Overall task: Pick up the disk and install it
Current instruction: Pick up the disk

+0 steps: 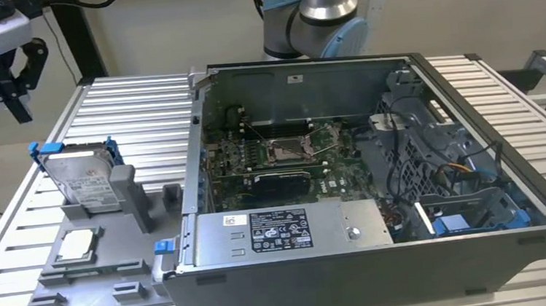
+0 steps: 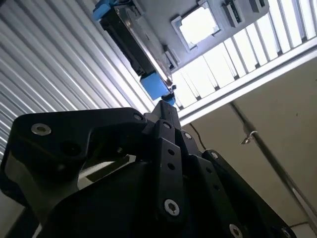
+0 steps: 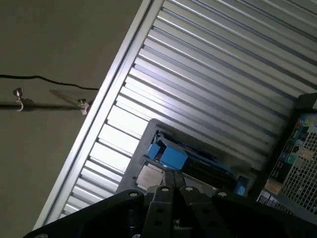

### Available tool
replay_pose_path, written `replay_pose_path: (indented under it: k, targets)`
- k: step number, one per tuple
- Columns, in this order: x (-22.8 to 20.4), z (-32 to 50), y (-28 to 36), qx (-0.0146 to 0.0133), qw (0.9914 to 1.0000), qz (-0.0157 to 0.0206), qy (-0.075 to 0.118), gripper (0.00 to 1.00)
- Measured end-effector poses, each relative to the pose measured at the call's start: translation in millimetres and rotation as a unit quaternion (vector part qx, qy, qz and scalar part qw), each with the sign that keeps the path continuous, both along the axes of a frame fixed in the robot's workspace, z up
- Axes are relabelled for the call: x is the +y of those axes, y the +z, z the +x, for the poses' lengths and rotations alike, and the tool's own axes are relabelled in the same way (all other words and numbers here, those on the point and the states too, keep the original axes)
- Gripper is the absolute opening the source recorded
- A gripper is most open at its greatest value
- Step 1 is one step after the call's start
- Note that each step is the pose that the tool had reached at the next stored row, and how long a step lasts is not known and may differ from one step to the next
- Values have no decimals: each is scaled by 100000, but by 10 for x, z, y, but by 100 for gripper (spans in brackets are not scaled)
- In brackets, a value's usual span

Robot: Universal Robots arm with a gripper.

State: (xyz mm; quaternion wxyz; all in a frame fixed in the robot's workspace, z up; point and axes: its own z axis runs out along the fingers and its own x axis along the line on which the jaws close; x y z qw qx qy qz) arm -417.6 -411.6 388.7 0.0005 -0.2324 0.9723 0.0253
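The gripper (image 1: 21,108) hung at the exterior view's upper left, pointing downward. In both wrist views its fingertips (image 2: 166,111) (image 3: 169,181) met at one point, with nothing clamped between them. The arm (image 1: 319,18) rose upright at that view's top centre.

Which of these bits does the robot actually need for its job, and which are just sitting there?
For the job: disk in its blue frame, standing in the grey holder; gripper, clear of the disk; open computer case.
Just lying about: silver chip on the holder; labelled power-supply box in the case; slatted table.
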Motion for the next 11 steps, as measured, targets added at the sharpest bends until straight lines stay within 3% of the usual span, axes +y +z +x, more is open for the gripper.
replay_pose_path:
  k: [3, 5, 8, 11]
  targets:
    - [0, 0, 0, 0, 99963, -2, 2730, 0]
    - [0, 0, 0, 2, 99894, -6, 4604, 0]
    - [0, 0, 0, -1, 99735, -8, 7275, 0]
    - [0, 0, 0, 2, 99500, -10, 9985, 0]
